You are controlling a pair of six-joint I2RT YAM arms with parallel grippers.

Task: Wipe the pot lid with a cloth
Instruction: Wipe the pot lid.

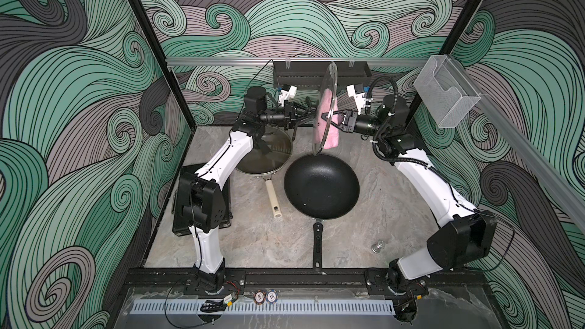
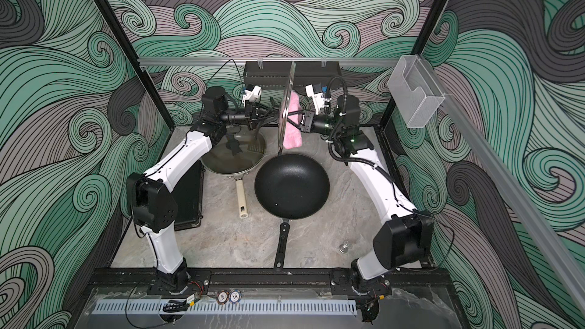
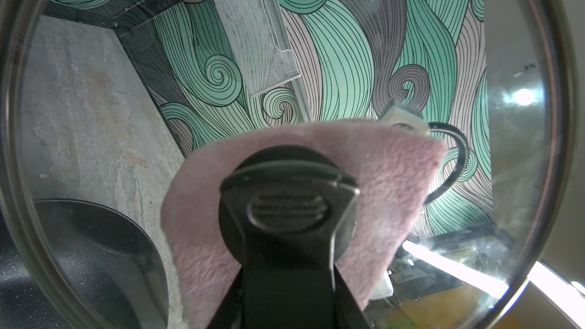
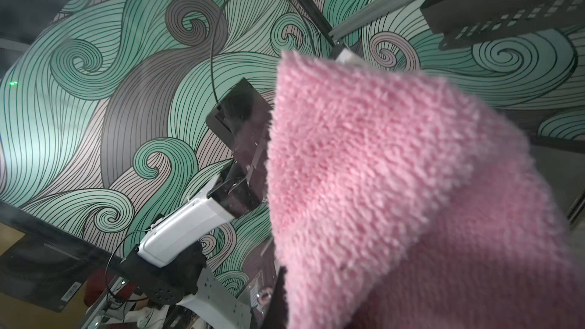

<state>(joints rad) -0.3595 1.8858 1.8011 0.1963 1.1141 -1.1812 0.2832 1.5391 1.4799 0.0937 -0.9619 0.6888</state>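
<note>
The lid (image 1: 330, 80) stands on edge above the wok (image 1: 321, 188), between the claws. The left claw (image 1: 311, 114) pinches its knob (image 3: 288, 213). The right claw (image 1: 329, 118) pinches the cloth (image 3: 395, 169) on the far face, seemingly flat against the glass. The wipe should run along that upright face, the right arm's work.

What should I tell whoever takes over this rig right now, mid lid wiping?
Left end effector: shut on the knob of the lid, held on edge near the far rim of the black pan.
Right end effector: shut on the pink cloth, at the lid's inner face; contact looks likely, not certain.
Done: lid lifted, cloth brought to it.
Remaining: wipe the glass (how much is wiped cannot be told), then set both down.
</note>
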